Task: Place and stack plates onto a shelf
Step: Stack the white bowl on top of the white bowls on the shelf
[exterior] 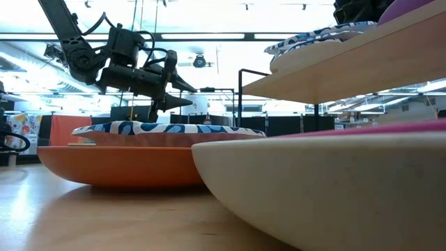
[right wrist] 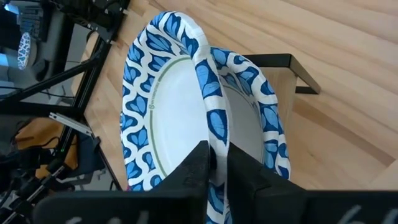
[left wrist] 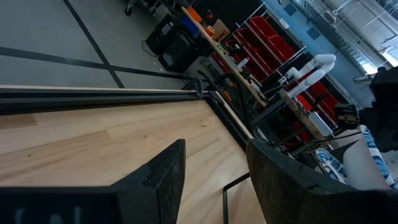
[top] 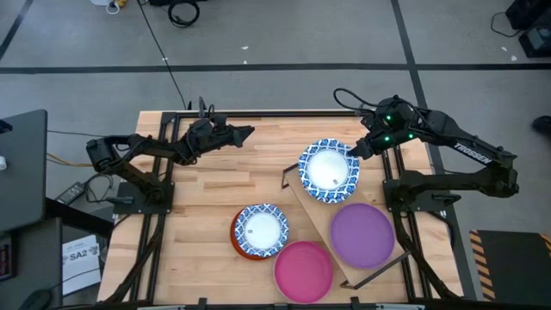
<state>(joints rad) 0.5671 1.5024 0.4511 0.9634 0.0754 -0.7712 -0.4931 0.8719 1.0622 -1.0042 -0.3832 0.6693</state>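
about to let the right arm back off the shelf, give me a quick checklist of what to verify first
1. Blue-and-white plate lies over the shelf: ok.
2. Right gripper clear of that plate's rim: not ok, the fingers pinch it.
3. Two patterned plates stacked there: ok in the right wrist view.
4. Purple plate on the shelf: ok.
5. Left gripper out of the way, open above bare table: ok.
6. Pink plate and the stack on the orange-red plate shelved: not ok.

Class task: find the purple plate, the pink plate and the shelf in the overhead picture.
purple plate [top: 362, 234]: high view, its centre.
pink plate [top: 303, 270]: high view, its centre.
shelf [top: 315, 209]: high view, bare wood beside the plates.
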